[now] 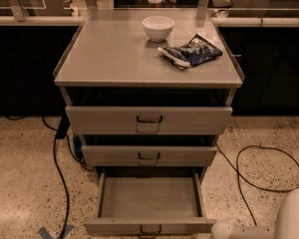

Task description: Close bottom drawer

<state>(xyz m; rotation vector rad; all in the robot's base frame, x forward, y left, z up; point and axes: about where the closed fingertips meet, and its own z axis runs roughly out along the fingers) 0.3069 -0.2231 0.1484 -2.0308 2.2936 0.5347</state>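
The bottom drawer (148, 199) of the grey-beige cabinet (114, 59) is pulled far out, and its shallow tray is empty. Its low front (114, 226) with a small dark wire handle (150, 230) is at the lower edge of the view. A white arm segment (289, 218) comes in from the bottom right, and its rounded end (226, 230) lies just right of the drawer front's right corner. My gripper itself is out of view below the frame.
The middle drawer (149, 156) and top drawer (148, 120) stand slightly out. A white bowl (158, 28) and a blue snack bag (190, 51) lie on the cabinet top. Black cables run over the speckled floor at left (57, 173) and right (269, 168). Dark counters stand behind.
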